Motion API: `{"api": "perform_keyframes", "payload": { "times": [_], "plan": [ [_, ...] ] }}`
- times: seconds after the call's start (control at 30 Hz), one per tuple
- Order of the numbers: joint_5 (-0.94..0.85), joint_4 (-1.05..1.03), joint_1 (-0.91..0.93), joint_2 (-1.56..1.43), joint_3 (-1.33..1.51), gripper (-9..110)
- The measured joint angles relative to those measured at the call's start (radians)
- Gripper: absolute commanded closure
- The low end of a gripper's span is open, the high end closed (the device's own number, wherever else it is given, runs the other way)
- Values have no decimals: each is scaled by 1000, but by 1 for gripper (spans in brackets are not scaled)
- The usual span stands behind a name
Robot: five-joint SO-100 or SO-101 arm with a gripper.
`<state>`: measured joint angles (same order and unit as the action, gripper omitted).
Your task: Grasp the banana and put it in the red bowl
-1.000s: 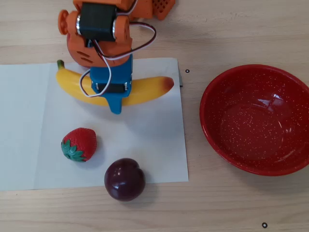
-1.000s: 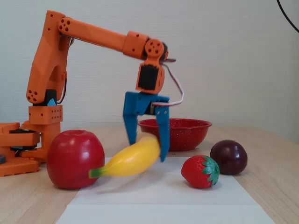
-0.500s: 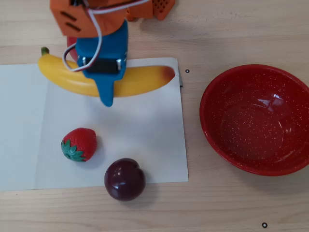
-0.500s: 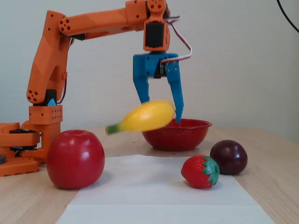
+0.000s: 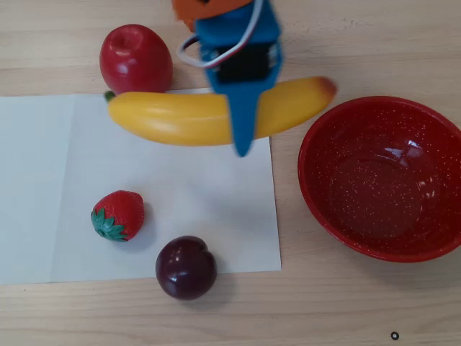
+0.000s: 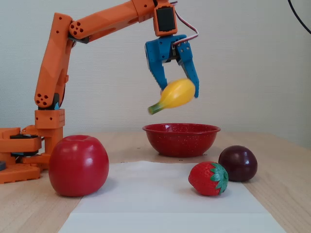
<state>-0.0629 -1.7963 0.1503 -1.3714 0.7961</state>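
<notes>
The yellow banana (image 5: 173,119) (image 6: 176,94) hangs in the air, held across its middle by my blue gripper (image 5: 241,115) (image 6: 179,92), which is shut on it. In the overhead view its orange-red tip reaches toward the left rim of the red bowl (image 5: 382,176). The fixed view shows the banana well above the red bowl (image 6: 181,139), with its green stem end tilted down to the left. The speckled bowl holds nothing.
A red apple (image 5: 135,58) (image 6: 77,165) stands at the back left by the arm's base. A strawberry (image 5: 117,215) (image 6: 209,178) and a dark plum (image 5: 186,267) (image 6: 237,163) sit on or at the edge of the white paper sheet (image 5: 43,187).
The gripper has lifted the banana from the paper and carried it up and to the right toward the bowl. The apple, hidden under the arm before, now shows in the overhead view.
</notes>
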Motion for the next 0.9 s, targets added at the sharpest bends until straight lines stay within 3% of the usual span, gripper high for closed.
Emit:
{"api": "perform_keyframes", "payload": {
  "times": [0.47, 0.9],
  "plan": [
    [-137, 32, 403, -41, -23, 101],
    [-141, 561, 459, -41, 350, 101]
  ]
}}
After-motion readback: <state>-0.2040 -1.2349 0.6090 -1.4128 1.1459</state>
